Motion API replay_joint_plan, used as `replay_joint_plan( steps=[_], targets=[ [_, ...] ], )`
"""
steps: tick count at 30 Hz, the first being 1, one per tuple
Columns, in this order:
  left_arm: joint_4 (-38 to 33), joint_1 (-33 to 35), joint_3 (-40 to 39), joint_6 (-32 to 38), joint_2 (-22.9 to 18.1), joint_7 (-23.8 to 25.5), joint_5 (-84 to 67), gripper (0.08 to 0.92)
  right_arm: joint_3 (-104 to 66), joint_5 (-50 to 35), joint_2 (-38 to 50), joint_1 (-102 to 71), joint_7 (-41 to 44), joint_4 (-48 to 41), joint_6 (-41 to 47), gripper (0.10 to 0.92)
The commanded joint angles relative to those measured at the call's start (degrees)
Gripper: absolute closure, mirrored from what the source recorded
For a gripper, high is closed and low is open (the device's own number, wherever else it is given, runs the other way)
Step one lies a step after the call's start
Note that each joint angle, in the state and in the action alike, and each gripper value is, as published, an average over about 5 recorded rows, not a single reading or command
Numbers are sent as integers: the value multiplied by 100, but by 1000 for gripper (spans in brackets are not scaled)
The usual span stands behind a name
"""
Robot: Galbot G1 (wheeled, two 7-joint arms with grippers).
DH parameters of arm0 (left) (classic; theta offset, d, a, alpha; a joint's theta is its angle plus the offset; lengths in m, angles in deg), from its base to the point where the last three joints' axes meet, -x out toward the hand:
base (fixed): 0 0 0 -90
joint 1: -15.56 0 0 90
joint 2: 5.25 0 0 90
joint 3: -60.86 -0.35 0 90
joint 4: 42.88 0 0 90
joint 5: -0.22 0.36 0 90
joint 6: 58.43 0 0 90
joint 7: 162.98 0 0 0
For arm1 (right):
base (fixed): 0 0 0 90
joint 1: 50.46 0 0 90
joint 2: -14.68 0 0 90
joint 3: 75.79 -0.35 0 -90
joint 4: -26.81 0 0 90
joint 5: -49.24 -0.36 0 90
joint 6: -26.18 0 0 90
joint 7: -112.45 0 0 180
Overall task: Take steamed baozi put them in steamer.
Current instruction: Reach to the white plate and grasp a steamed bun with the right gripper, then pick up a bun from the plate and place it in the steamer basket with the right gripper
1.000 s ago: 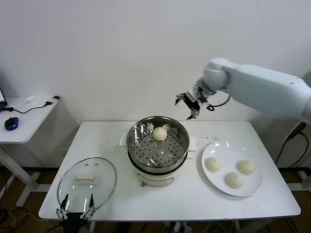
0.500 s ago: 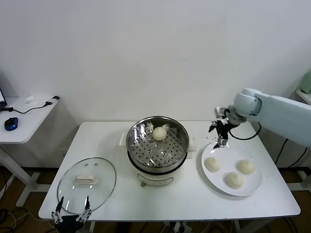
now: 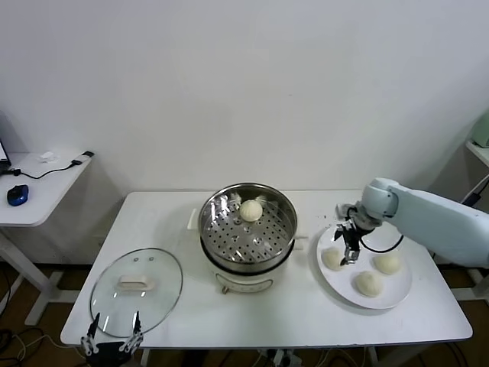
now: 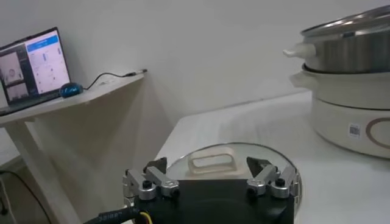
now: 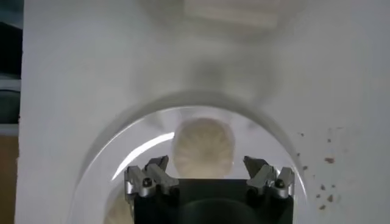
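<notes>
Right gripper [image 3: 349, 243]: fingers spread apart, nothing in them; we see it hanging over the plate [image 3: 397, 294], right above the bun [image 5: 203, 146] closest to the steamer [image 3: 248, 229].
Left gripper [image 3: 113, 342]: fingers apart too, holding nothing, parked low at the front table edge just beside the glass lid [image 3: 137, 290].
Table [image 3: 267, 321]: white top; steamer in the middle, lid front-left, plate on the right. We spot a few dark specks on it near the plate in the right wrist view.
Room: plain white wall behind, and a small side desk [image 3: 34, 187] on the left with a blue mouse [image 3: 17, 193] and a cable. Left wrist view also catches a laptop [image 4: 30, 70] there, screen on.
Buns: four total by our count. One sits in the steamer [image 3: 251, 210] toward the back, three on the plate.
Steamers: one, shiny perforated basket on a white cooker base.
Lids: one, flat on the table, handle up.
Plates: one.
</notes>
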State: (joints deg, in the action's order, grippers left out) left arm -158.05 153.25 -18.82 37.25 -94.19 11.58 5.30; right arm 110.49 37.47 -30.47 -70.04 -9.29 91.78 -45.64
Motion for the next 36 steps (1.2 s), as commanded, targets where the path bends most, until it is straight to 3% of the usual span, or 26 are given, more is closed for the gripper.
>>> replay_joint_plan(
  steps=[1,10,18,25,31,36],
  targets=[
    [16,9,0,-8,-8,-2,-32,177,-432,298,-213,-600,19,-406,-43,203],
    [55,-2,4,3,-15,-10,-32,177,-524,349,-306,-591,105,-632,-95,227],
    [74,-22,-9,1,-15,-9,-18,177,-580,300,-312,-557,160,-701,-141,399],
    [74,9,1,22,-7,-15,-27,177,-568,208,-255,-479,192,-664,-143,464],
    [52,22,-1,27,-9,-18,-30,177,-248,-299,35,123,171,-363,-104,473],
    [28,44,-11,38,-5,-20,-43,177,784,-1220,209,1552,230,-176,-107,474]
  ],
)
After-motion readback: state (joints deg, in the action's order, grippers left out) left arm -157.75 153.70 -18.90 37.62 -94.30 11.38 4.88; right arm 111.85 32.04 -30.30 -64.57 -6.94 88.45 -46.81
